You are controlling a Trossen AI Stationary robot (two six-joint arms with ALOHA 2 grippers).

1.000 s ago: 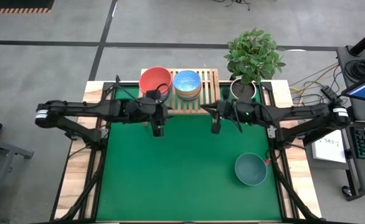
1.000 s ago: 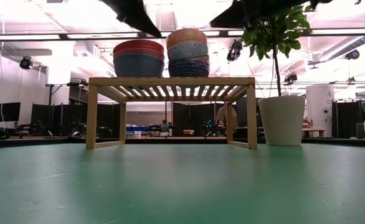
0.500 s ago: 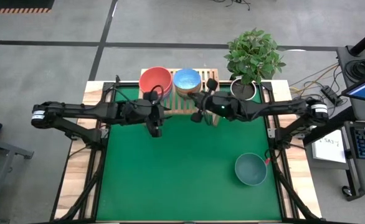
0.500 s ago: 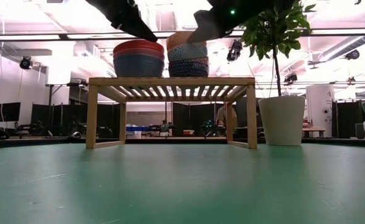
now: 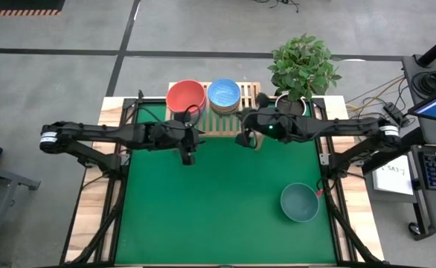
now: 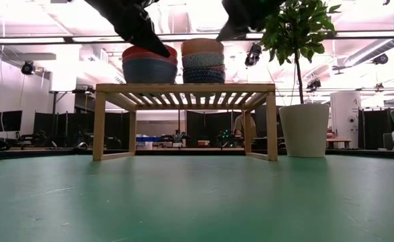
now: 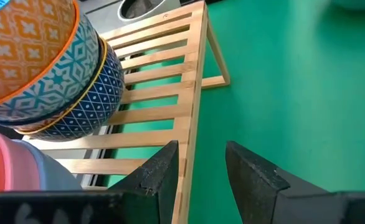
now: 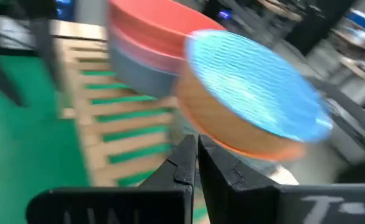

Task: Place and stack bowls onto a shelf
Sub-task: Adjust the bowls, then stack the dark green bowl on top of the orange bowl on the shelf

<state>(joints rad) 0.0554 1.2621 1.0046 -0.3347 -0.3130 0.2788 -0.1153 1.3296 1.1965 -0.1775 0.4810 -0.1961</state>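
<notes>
— Where are the bowls?
— Two stacks sit on the shelf (image 5: 216, 119); teal bowl (image 5: 300, 202) sits well off it.
— Claws?
— Right claw (image 8: 194, 163) pinched shut beside the shelf, left claw (image 7: 198, 163) narrowly parted at its front edge.

Shelf (image 5: 229, 119): light natural wood, slatted. On it, left stack: red bowl (image 5: 185, 97) on top, pink bowl (image 7: 8, 162) beneath, plain grey-blue bowl (image 6: 149, 70) lowest. Beside it, right stack: orange patterned bowl (image 7: 27, 43) with white motifs and a light blue interior is seen uppermost, then a teal-and-white diamond-patterned bowl (image 7: 76, 78), then a dark blue bowl (image 7: 98, 109) with white lattice. Well apart from the shelf, a dark teal bowl (image 5: 300, 202) is noted on the green mat (image 5: 218, 201).
</notes>
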